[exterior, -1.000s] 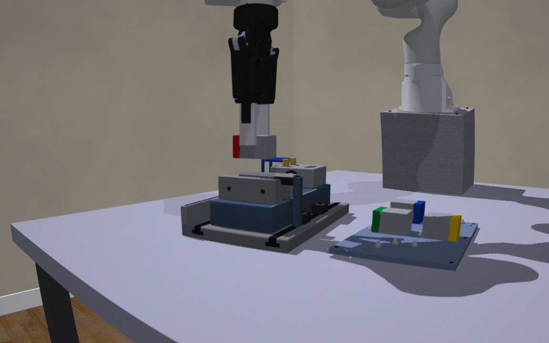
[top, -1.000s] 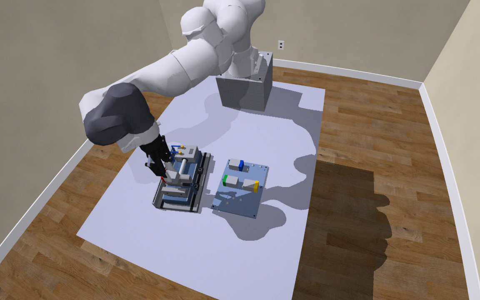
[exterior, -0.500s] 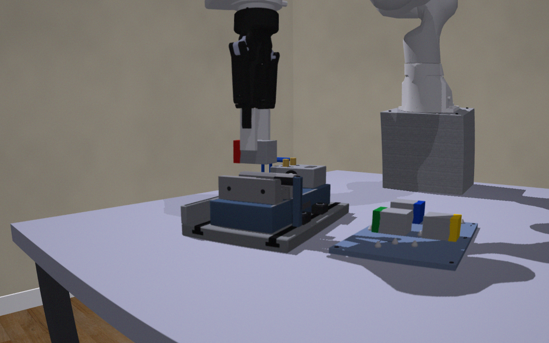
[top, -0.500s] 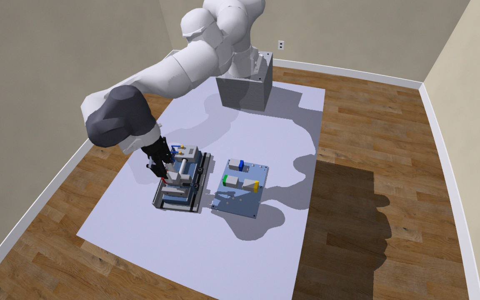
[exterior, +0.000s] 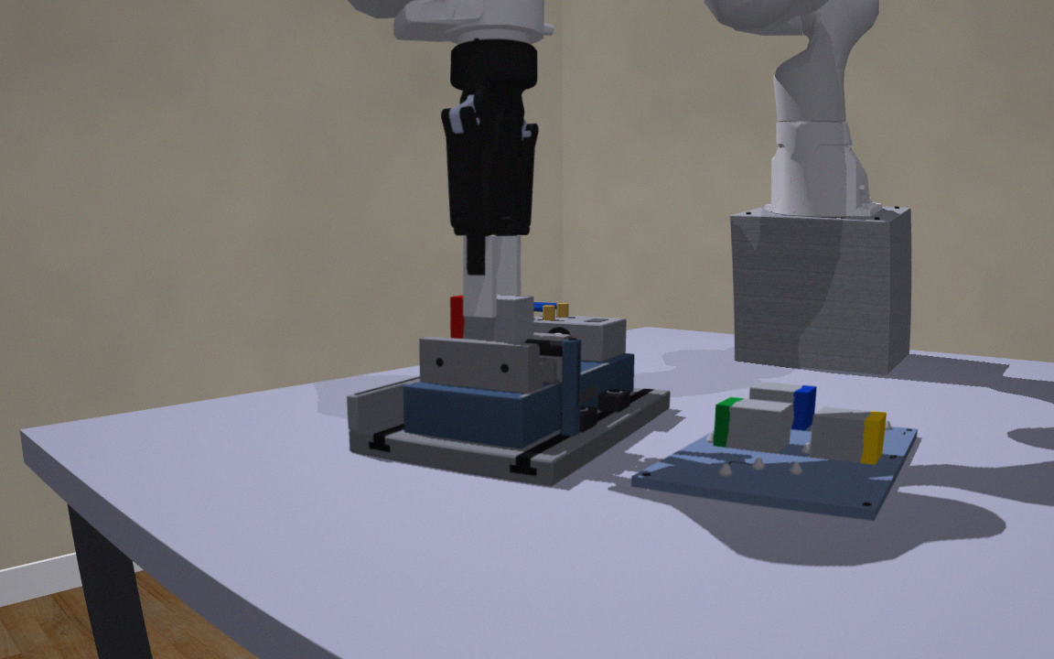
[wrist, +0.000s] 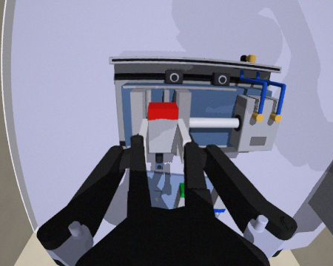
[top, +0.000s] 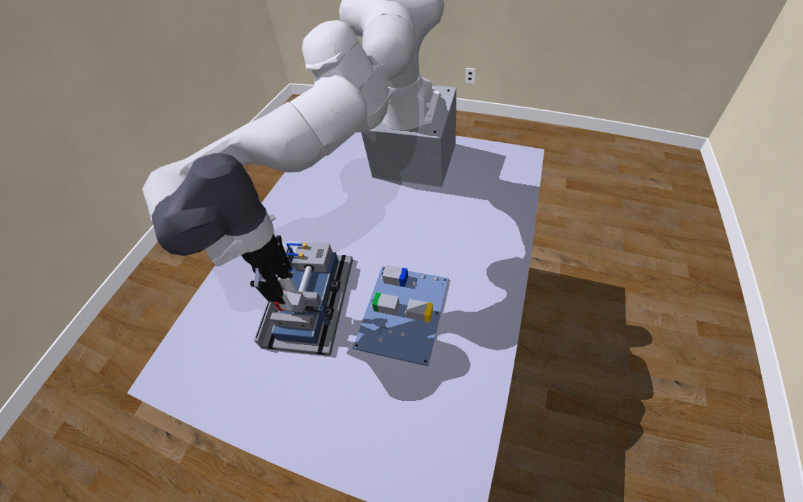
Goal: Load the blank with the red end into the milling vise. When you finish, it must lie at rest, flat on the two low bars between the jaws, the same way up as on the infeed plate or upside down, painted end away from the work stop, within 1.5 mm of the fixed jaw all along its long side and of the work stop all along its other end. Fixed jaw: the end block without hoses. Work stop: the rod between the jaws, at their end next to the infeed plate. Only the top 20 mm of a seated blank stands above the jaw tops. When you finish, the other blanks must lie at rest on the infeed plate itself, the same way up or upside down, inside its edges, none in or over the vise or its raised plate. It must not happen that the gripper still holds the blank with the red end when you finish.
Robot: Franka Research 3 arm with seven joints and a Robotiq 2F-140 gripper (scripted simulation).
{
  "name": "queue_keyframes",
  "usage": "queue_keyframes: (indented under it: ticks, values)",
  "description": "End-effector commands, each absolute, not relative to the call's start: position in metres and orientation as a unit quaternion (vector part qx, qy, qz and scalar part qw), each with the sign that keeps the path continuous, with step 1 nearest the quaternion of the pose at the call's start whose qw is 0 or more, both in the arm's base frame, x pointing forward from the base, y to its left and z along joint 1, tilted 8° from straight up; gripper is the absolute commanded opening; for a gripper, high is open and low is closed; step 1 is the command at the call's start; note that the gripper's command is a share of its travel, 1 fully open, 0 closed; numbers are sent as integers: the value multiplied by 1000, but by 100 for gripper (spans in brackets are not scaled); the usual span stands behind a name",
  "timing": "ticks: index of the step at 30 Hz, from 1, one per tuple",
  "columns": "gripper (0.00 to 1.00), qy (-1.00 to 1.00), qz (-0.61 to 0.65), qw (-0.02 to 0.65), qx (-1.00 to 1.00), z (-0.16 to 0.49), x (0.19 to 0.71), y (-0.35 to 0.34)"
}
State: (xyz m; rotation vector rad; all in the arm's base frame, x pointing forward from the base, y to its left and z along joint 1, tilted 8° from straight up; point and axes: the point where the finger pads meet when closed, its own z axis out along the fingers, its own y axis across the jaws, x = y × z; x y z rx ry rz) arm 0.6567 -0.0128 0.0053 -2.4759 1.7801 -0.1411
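Note:
My gripper [top: 272, 288] [exterior: 491, 275] [wrist: 162, 128] is shut on the grey blank with the red end [top: 295, 299] [exterior: 508, 314] [wrist: 162, 134]. It holds the blank level over the gap of the milling vise [top: 323, 312] [exterior: 465, 414] [wrist: 124, 103]. The red end points away from the infeed plate [top: 398, 344] [exterior: 768, 490]. The blank's lower edge is about level with the jaw tops, between the fixed jaw [top: 291, 323] [exterior: 473, 364] and the moving jaw on the white rod [top: 320, 254] [exterior: 592, 331] [wrist: 252, 128]. The bars below it are hidden. The blue work stop rod [exterior: 570, 384] stands at the vise end nearest the plate.
Three more blanks lie on the infeed plate: a green-ended blank [top: 387, 303] [exterior: 747, 422], a blue-ended blank [top: 395, 275] [exterior: 797, 405] and a yellow-ended blank [top: 419, 309] [exterior: 846, 434]. The robot's grey pedestal [top: 410, 149] [exterior: 822, 303] stands at the table's back.

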Motion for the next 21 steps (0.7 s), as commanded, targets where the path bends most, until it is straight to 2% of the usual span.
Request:
queue_keyframes:
  ticks: [1, 21]
  values:
    - [0, 584, -47, 46, -809, 8, 659, -13]
    - [0, 585, -48, 47, -808, 13, 659, -13]
